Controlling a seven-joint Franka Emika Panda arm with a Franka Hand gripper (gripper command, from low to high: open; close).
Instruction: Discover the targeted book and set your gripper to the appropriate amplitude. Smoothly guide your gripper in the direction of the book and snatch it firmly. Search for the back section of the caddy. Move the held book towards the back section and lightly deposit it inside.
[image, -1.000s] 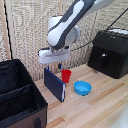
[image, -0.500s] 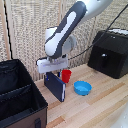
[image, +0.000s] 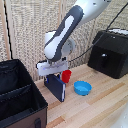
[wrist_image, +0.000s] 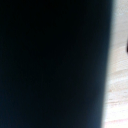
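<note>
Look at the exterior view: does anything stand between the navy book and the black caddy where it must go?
Nothing visible does. The book stands upright under the gripper; bare table lies between it and the caddy. The red cup and blue bowl sit on the far side.

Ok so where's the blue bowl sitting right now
In the exterior view, the blue bowl sits on the wooden table, just to that view's right of the book and red cup, in front of the black appliance.

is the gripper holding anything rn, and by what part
Not yet: the gripper has the book's top edge between its fingers, but they are still open, so nothing is held.
</note>
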